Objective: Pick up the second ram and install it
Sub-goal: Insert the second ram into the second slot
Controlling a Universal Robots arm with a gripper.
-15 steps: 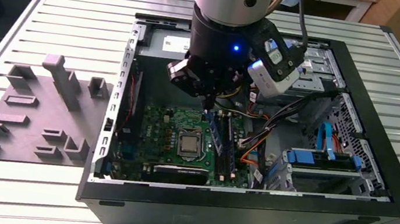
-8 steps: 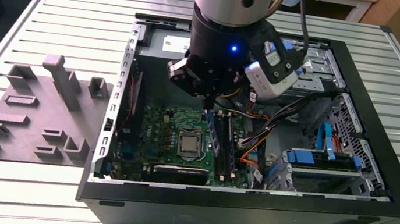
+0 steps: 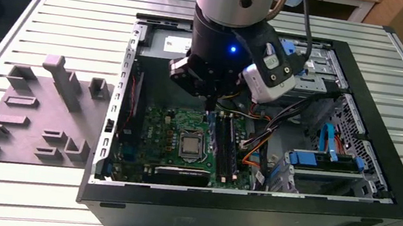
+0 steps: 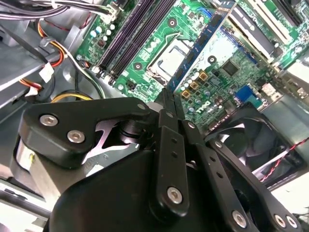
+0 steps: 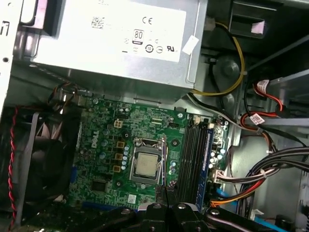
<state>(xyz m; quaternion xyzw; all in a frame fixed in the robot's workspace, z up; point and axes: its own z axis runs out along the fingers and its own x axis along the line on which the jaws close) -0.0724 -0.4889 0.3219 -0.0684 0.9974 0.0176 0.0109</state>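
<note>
While the end effector grips the second ram, cables lie nearby.

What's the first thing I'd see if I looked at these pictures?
You'd spot the big robot arm poking down into an open black computer case on a slatted metal table. Its jaws are shut on a thin dark memory stick, held above the bright green board inside the case. At the exterior view's left, a grey plastic stand sits on the table beside the case.
</note>
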